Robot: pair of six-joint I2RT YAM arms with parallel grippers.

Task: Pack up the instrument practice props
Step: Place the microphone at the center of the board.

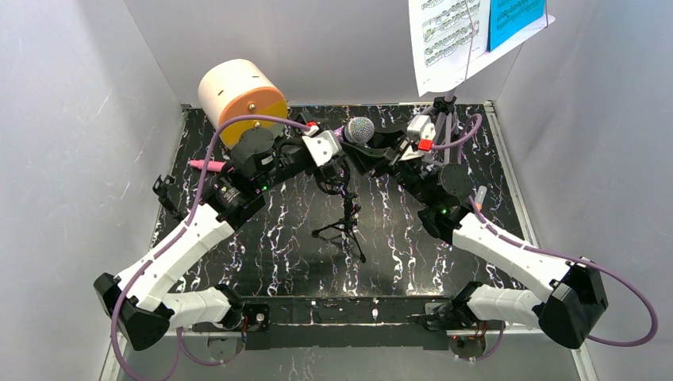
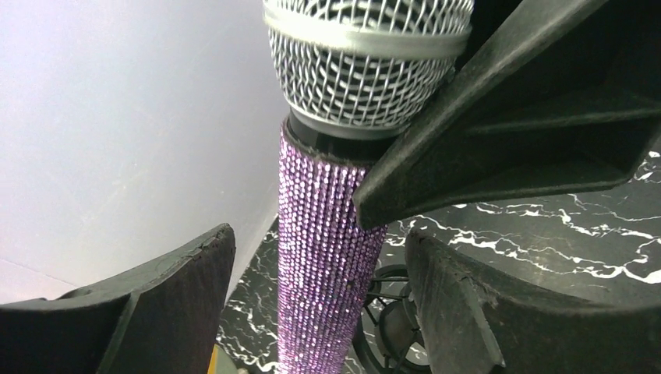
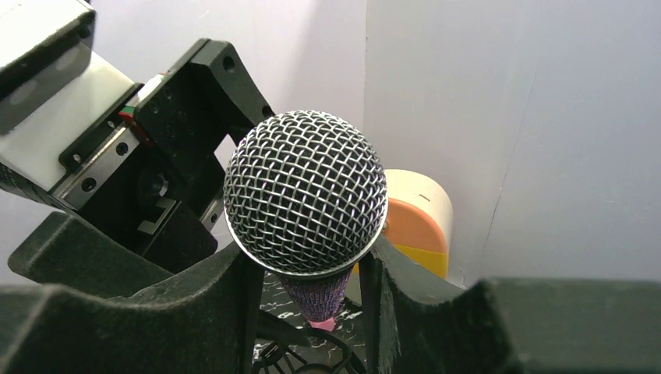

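One cream cylinder box [image 1: 238,99] lies on its side at back left, contents not visible, with the pink toy microphone [image 1: 208,165] on the table [image 1: 405,238] near it. At centre the left gripper [image 2: 319,241] stands wide astride the upright purple microphone [image 3: 305,191], which the right gripper [image 3: 310,273] clamps below its mesh head.

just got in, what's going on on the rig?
The right tool grips the purple mic just under its mesh head, holding it upright over a black tripod. The left tool is open around the mic's handle, not clamped. The pink mic lies at the left. The sheet music stands back right, unpacked.
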